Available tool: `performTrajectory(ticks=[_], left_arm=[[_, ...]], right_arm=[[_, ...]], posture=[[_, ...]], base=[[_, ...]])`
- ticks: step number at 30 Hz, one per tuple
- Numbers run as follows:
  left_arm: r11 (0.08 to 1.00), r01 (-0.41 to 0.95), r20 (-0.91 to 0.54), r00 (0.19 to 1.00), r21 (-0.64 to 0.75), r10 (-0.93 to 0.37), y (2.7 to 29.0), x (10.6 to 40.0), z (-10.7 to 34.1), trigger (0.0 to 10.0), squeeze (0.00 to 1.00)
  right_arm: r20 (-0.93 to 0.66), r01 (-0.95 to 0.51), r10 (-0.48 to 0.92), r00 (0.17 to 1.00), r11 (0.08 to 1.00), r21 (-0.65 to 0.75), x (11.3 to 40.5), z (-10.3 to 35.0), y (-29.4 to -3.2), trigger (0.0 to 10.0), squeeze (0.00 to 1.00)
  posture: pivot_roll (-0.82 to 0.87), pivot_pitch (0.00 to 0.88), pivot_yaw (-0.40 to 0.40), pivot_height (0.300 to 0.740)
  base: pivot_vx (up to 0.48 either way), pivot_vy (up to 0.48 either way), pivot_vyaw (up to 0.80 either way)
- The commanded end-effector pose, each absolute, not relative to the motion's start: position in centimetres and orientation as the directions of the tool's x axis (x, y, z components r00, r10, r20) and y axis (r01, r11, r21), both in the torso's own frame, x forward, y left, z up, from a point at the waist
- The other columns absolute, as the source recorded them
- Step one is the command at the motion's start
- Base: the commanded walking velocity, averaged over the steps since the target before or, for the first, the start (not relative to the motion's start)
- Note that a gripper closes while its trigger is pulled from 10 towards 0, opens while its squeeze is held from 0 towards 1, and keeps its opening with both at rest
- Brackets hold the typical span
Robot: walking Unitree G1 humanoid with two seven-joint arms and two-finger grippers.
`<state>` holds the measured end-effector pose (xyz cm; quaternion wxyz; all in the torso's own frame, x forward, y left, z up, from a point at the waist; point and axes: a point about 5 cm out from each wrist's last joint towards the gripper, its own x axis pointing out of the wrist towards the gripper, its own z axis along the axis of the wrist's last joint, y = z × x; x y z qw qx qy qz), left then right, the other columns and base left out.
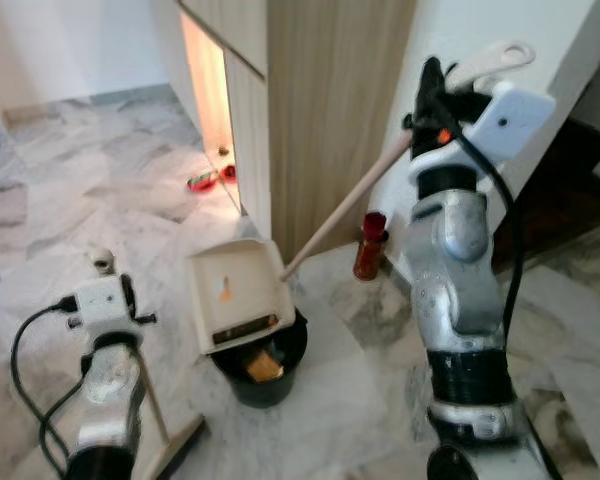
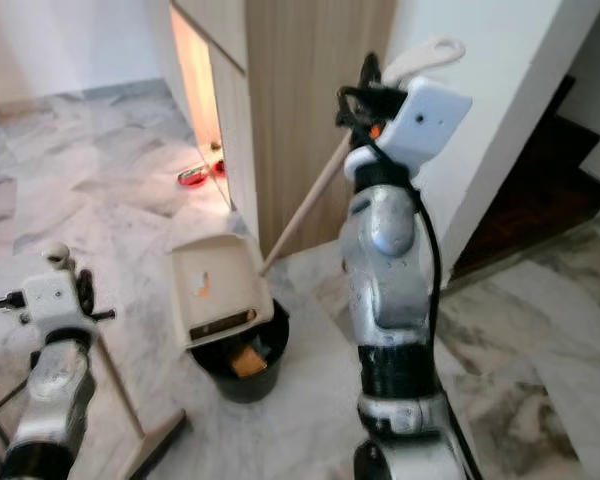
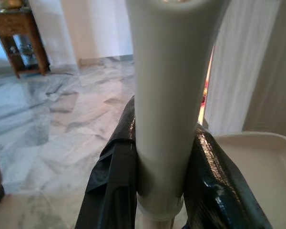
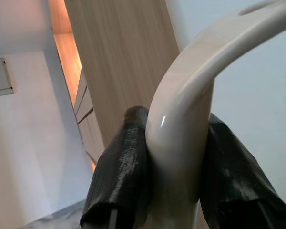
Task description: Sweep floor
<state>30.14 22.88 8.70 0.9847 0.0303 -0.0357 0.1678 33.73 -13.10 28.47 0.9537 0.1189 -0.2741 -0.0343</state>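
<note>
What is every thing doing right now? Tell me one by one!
Dustpan: tipped up over the bin.
Black bin: open, rubbish inside.
Dustpan handle: slanting, held by the right gripper.
Broom: head on the floor, handle held by the left gripper.
Red bottle: upright by the wall.

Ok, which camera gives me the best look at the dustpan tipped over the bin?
The left eye view: the dustpan sits in full above the black bin, its handle running up to the right hand. The right eye view shows the same. The left wrist view catches one pale corner; the right wrist view, the curved handle end.
</note>
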Motion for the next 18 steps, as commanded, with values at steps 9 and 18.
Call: performTrajectory(ticks=[9,18], left_arm=[[0.931,-0.362,0.112,0.928,0.055,0.354,23.74,30.10,9.33,10.0,0.00],[0.933,-0.356,0.116,0.930,0.055,0.348,23.59,30.02,9.25,10.0,0.00]], right_arm=[[0.578,-0.065,-0.096,0.811,0.966,0.250,33.25,30.17,-11.85,10.0,0.00],[0.590,-0.080,-0.086,0.803,0.965,0.250,33.16,30.26,-11.65,10.0,0.00]], posture=[[0.06,0.000,-0.031,0.740],[0.06,0.000,-0.033,0.740]], base=[[0.254,0.000,0.00],[0.112,0.000,0.00]])
